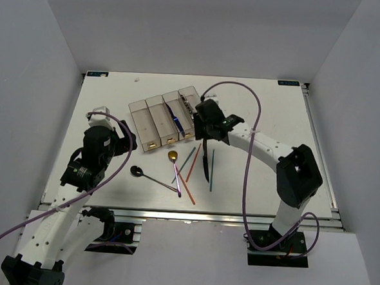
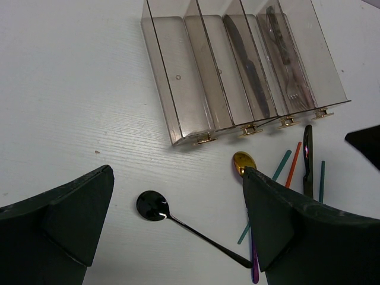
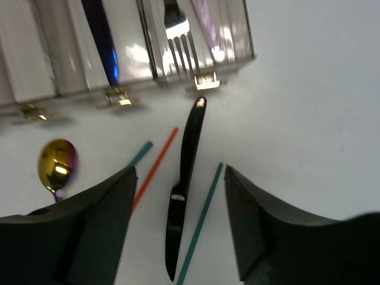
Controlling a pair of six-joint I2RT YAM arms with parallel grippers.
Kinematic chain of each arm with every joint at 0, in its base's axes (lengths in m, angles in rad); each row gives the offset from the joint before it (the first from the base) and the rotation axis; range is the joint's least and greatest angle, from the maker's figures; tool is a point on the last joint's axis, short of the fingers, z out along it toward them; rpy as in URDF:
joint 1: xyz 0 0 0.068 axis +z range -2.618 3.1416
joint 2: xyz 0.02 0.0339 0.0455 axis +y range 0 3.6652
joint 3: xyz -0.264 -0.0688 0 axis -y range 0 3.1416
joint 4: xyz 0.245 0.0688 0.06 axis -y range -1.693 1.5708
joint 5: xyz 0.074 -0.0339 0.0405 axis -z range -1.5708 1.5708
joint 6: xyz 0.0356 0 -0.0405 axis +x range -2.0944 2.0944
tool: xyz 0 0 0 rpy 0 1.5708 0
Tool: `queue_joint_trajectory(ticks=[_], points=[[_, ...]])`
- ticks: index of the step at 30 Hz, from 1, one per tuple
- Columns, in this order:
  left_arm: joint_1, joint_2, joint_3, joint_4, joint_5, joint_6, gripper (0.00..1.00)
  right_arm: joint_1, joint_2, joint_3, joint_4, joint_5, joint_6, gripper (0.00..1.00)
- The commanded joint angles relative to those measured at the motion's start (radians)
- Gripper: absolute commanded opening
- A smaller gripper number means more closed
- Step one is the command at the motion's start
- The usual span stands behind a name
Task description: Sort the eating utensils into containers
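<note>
While the right gripper (image 3: 179,170) stands spread wide over it, the black knife (image 3: 191,133) lies tip pointing near, handle end by the rightmost bin (image 3: 236,32), teal chopstick (image 3: 200,219) alongside, bare table (image 3: 314,119) further right

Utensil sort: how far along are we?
Done: a blue knife and a fork lie in two of the containers; the other two look empty. In hand: nothing. The right end effector is open over the black knife, and the left end effector is open. Left on the table: black knife, black spoon, gold spoon, teal and orange chopsticks.
</note>
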Motion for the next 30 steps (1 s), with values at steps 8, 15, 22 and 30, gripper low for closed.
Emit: queue_joint_trajectory(ticks=[8,15,22,30], points=[[-0.010,-0.006,-0.005,0.002,-0.023,-0.001,0.98,0.010,0.108,-0.032,-0.054,0.009,0.058,0.54],[-0.016,-0.002,-0.003,0.001,-0.028,-0.003,0.98,0.010,0.235,0.019,-0.051,-0.007,0.053,0.48],[-0.021,0.004,-0.002,-0.002,-0.031,-0.003,0.98,0.008,0.286,0.033,-0.054,-0.012,0.055,0.42],[-0.022,0.002,-0.002,-0.001,-0.031,-0.003,0.98,-0.015,0.284,-0.074,-0.029,-0.104,0.096,0.35]])
